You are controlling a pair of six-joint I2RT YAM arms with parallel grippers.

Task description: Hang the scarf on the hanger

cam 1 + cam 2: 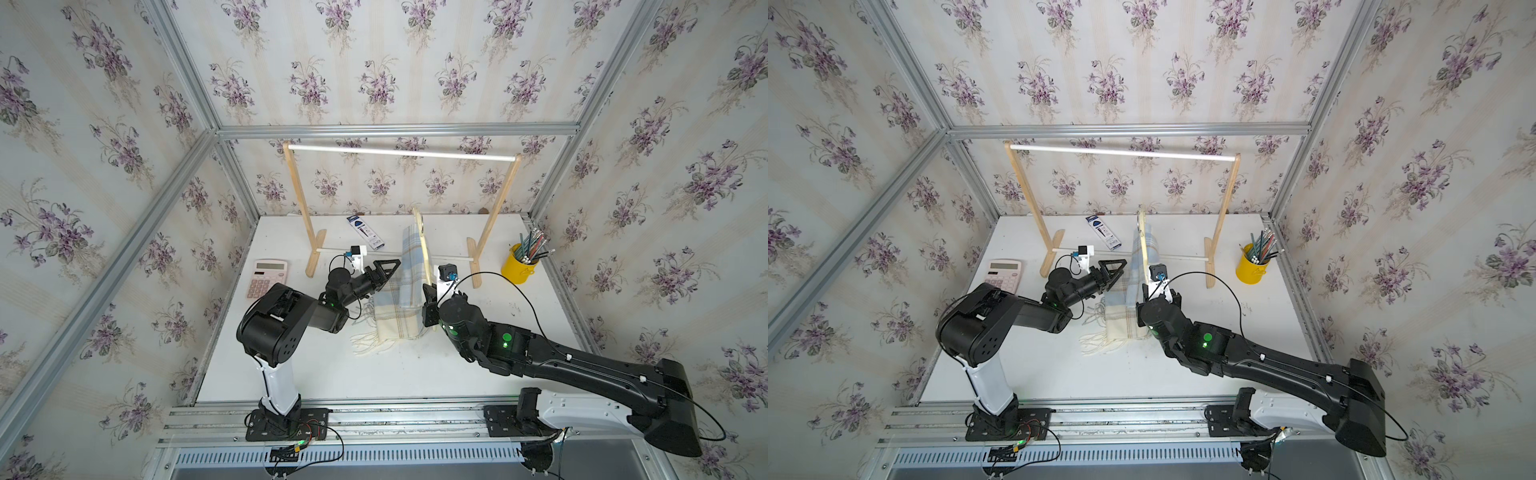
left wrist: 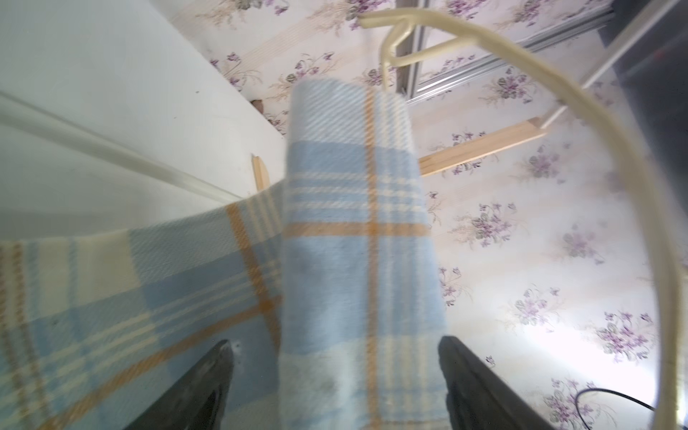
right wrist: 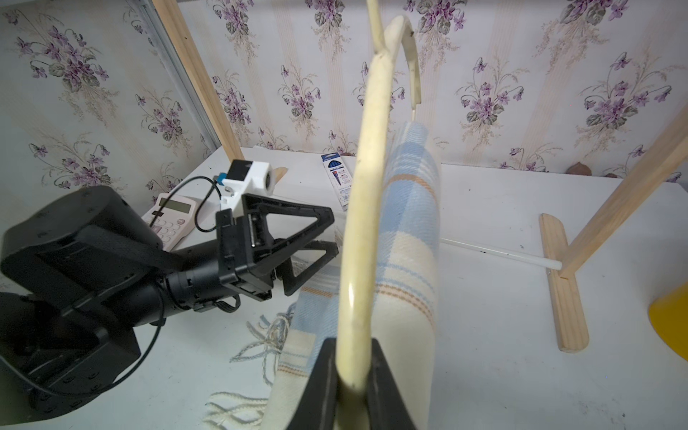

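White desk (image 1: 332, 365), mid-frame: the limp scarf (image 1: 409, 266) drapes the stiff hanger (image 1: 424, 249), which the right end effector (image 1: 430, 291) pinches. Left end effector (image 1: 390, 272) gapes; I'd grab the fold.

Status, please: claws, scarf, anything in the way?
Left claw open at scarf. Right claw shut on hanger. Scarf draped over hanger, fringe on table. Rack behind.

Right wrist view: the right gripper (image 3: 352, 376) clamps one curved arm of the hanger (image 3: 366, 186), held on edge above the white table (image 3: 484, 335). The scarf (image 3: 409, 231) is draped over the hanger's thin bar, and its cream fringe lies on the table. The left gripper (image 3: 332, 235), jaws parted, sits just beside the cloth; behind are a pink calculator (image 3: 169, 216), a blue pencil box (image 3: 338, 175), the wooden rack (image 3: 564, 283) with its white rod (image 3: 499, 255), and a yellow cup (image 3: 670, 327).
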